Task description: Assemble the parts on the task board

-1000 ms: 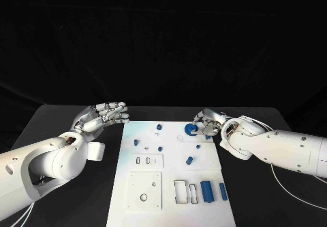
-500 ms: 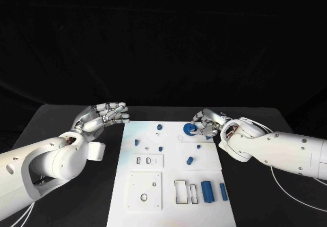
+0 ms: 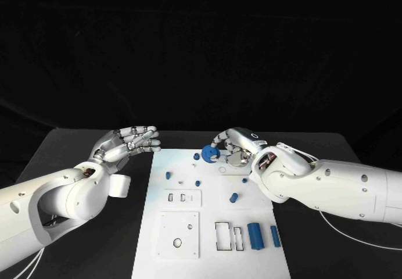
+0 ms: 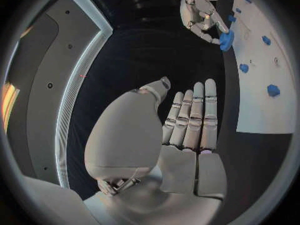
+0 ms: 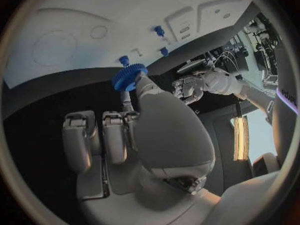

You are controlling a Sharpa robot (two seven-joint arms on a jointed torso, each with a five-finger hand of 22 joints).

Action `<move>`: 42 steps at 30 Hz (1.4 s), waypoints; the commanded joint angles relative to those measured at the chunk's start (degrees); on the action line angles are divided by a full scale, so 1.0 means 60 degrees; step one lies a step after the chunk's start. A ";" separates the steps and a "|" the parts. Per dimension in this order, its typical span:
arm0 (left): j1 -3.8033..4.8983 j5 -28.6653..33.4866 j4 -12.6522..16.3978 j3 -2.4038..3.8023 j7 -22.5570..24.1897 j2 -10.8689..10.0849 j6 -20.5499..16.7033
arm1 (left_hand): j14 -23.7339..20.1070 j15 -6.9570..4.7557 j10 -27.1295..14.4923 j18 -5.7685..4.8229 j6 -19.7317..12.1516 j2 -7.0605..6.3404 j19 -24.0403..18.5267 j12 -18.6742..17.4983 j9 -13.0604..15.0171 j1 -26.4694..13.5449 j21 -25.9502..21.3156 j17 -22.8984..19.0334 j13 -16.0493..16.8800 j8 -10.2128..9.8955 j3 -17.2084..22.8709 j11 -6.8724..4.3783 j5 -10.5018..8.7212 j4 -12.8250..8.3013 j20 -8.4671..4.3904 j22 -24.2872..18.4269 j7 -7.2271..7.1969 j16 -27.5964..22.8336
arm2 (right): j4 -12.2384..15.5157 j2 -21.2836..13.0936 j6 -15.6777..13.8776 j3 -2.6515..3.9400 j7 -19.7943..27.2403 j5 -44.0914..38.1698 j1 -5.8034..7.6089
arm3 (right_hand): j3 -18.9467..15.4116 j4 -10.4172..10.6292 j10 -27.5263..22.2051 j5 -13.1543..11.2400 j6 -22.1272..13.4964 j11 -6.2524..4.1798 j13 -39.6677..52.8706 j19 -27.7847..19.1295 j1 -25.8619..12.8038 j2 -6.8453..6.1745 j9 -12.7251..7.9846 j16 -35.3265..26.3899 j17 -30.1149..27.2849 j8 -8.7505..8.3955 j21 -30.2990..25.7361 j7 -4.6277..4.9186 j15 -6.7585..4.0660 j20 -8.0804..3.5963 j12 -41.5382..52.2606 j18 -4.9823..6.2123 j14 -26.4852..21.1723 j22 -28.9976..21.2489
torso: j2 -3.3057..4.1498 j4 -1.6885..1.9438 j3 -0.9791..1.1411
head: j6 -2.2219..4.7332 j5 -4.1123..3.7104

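While you look at the bottom of the head picture, you see the white board [image 3: 214, 232] on the black table [image 3: 67, 151]. Two long blue bars [image 3: 254, 235] lie side by side at its lower right. Higher up, near the middle, small blue pegs [image 3: 233, 197] sit on the board, well apart from each other. Your left hand [image 3: 127, 144] waits at the middle left, just off the board's top corner. Its fingers are straight, side by side, and hold nothing. Your right hand [image 3: 230, 149] is over the board's top edge, near the middle. It pinches a round blue wheel [image 3: 210, 153] with little teeth in its fingertips [image 5: 139, 81].
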 commanded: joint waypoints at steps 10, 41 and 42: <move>0.0006 -0.0023 0.0024 0.0005 0.0032 0.0043 0.0207 | -0.0081 0.0018 -0.0025 0.0079 -0.0045 -0.0016 -0.0081 -0.0043 0.0004 -0.0090 0.0045 0.0008 0.0014 -0.0035 -0.0066 0.0028 -0.0026 -0.0001 0.0015 -0.0003 0.0112 -0.0034 | -0.0506 0.1083 0.0255 -0.0051 -0.0978 -0.1452 -0.0104 | 0.0081 0.0030 0.0426 0.0029 0.0461 -0.0030 0.1702 0.0787 -0.0046 -0.0058 0.0003 0.0053 0.1540 0.0161 0.0051 -0.0293 -0.0072 -0.0055 0.0023 -0.0060 0.0793 0.2297 | 0.0021 0.0020 -0.0028 | -0.0001 0.0134; 0.0008 -0.0023 0.0027 0.0006 0.0025 0.0025 0.0193 | -0.0089 0.0019 -0.0025 0.0082 -0.0047 -0.0016 -0.0091 -0.0050 0.0006 -0.0083 0.0049 0.0020 0.0014 -0.0037 -0.0068 0.0028 -0.0025 -0.0011 0.0021 -0.0003 0.0111 -0.0046 | -0.1185 0.1700 0.0782 -0.0099 -0.1082 -0.1501 -0.0414 | 0.0153 0.0056 0.0407 0.0023 0.0425 -0.0014 0.1681 0.0776 -0.0149 -0.0153 -0.0024 0.0040 0.1496 0.0132 0.0038 -0.0271 -0.0060 -0.0051 -0.0003 -0.0056 0.0784 0.2286 | 0.0017 0.0017 -0.0006 | -0.0152 0.0225; 0.0008 -0.0023 0.0026 0.0006 0.0024 0.0025 0.0193 | -0.0089 0.0019 -0.0025 0.0082 -0.0047 -0.0016 -0.0091 -0.0050 0.0006 -0.0083 0.0049 0.0020 0.0014 -0.0037 -0.0068 0.0028 -0.0025 -0.0011 0.0021 -0.0003 0.0111 -0.0046 | -0.1199 0.1712 0.0779 -0.0099 -0.1072 -0.1500 -0.0416 | 0.0172 0.0061 0.0394 0.0023 0.0399 -0.0005 0.1665 0.0769 -0.0183 -0.0184 -0.0036 0.0038 0.1490 0.0114 0.0030 -0.0259 -0.0054 -0.0047 -0.0019 -0.0053 0.0782 0.2278 | 0.0018 0.0015 -0.0008 | -0.0150 0.0225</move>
